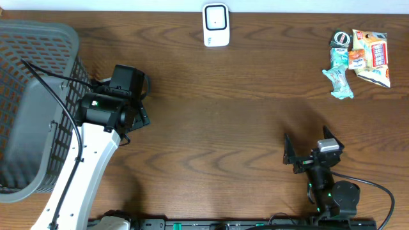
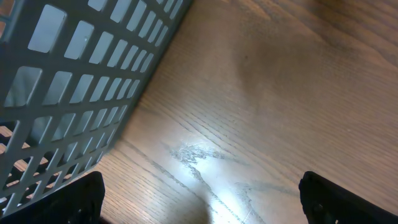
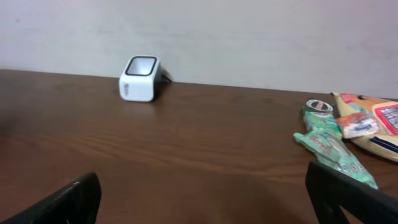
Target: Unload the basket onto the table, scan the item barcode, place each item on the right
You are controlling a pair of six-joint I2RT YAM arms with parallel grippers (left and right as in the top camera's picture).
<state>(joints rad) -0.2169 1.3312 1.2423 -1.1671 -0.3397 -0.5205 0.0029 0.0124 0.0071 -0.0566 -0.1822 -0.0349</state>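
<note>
Worktop (image 1: 223, 115): dark brown wood grain, running under both arms.
Basket (image 1: 45, 38): grey plastic lattice. Its wall stands just beside the left gripper, on that gripper's left in the wrist view.
Left arm (image 1: 83, 172): the white link rises on a slant from the near edge toward the basket. The black wrist is bent over at the top, so the camera looks steeply down onto the wood.
Right arm (image 1: 326, 185): folded low and compact at the near edge, with the wrist aimed almost level across the worktop toward the far wall.
Left gripper (image 2: 200, 180): fingers spread wide apart with nothing between them, above bare wood next to the basket wall.
Right gripper (image 1: 311, 145): fingers spread wide apart and holding nothing, well above the wood.
Snack packets (image 1: 359, 56): a small heap of green and orange wrappers with a round lid-like piece. They lie ahead of the right gripper and off to its right, well apart from it. No barcode can be made out.
Scanner (image 1: 216, 24): a small white box with a dark window, near the far edge. It is ahead of the right gripper and off to its left, well apart from it and from the packets.
</note>
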